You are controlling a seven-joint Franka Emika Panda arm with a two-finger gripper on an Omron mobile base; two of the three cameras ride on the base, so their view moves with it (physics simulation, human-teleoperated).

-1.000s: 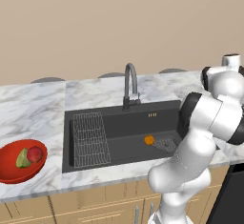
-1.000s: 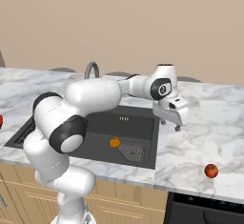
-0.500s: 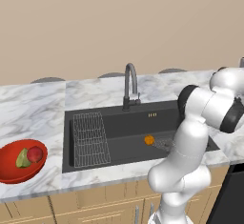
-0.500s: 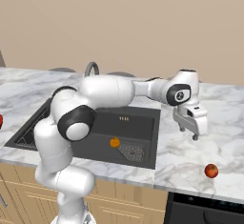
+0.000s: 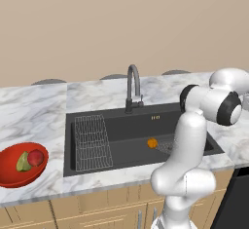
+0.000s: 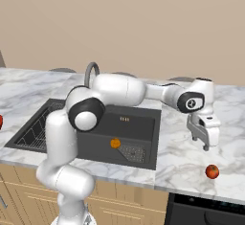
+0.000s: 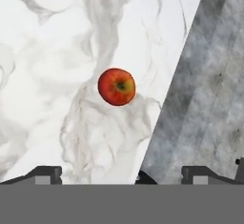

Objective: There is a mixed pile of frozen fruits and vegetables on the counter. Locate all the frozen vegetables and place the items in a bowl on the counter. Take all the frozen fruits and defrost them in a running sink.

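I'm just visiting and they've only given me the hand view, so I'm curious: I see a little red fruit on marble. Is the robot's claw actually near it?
Observer: In the right base view the gripper hangs above the counter, apart from the small red ball.
Operator: Is any other fruit around?
Observer: An orange ball lies in the sink, beside the drain.
Operator: And the vegetables?
Observer: The red bowl on the counter left of the sink holds a green wedge and a pinkish-red ball.
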